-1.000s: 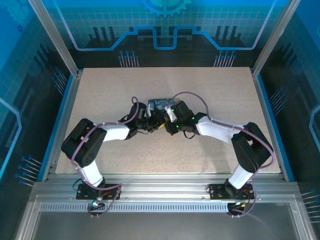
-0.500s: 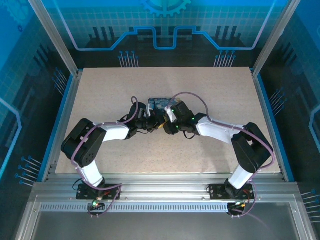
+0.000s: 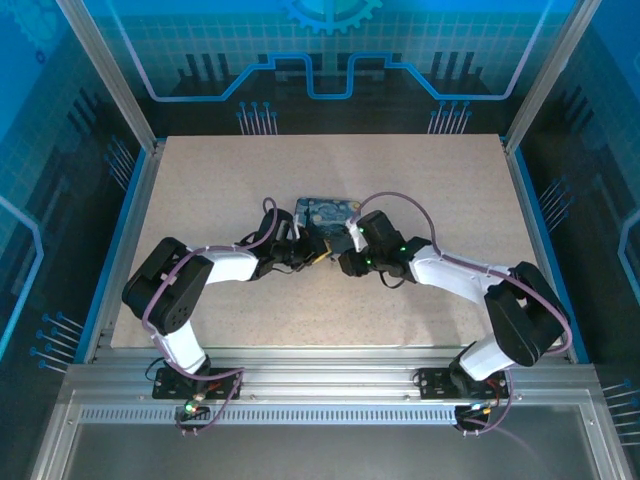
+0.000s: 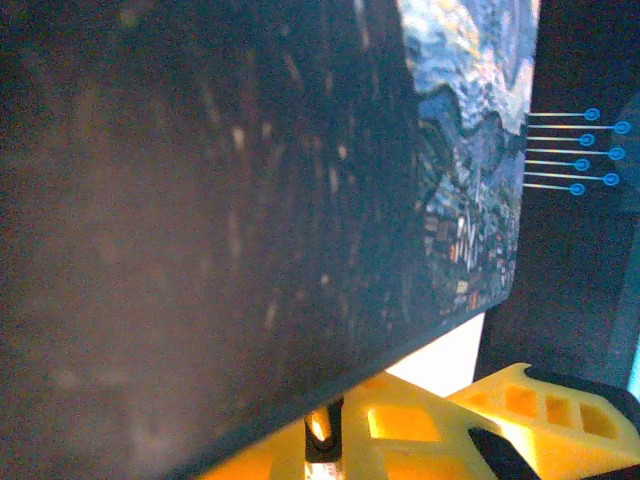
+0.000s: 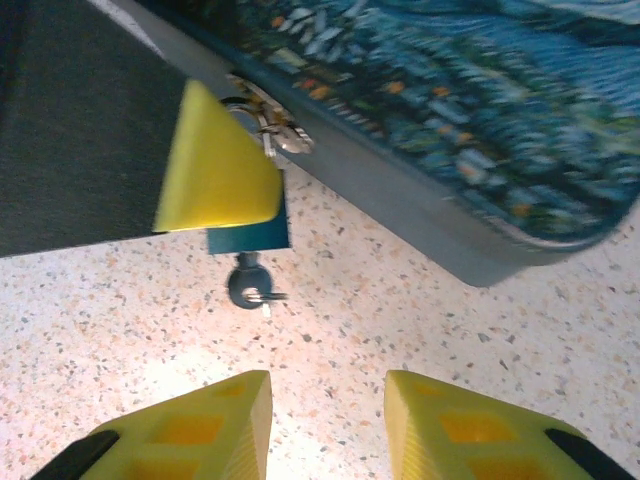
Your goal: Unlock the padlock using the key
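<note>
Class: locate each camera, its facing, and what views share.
Top external: high behind the robot, looking down at the table; left arm and right arm show.
Left wrist: close against the tin box; left fingers below.
Right wrist: looking at the key by the tin box; right fingers below.
All share the tin box.

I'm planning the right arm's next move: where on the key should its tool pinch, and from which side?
Likely best: pinch the key by its round dark head, which sticks out of the padlock toward the open right tool. Come straight in from that side, low over the table, one finger either side of the head.
</note>
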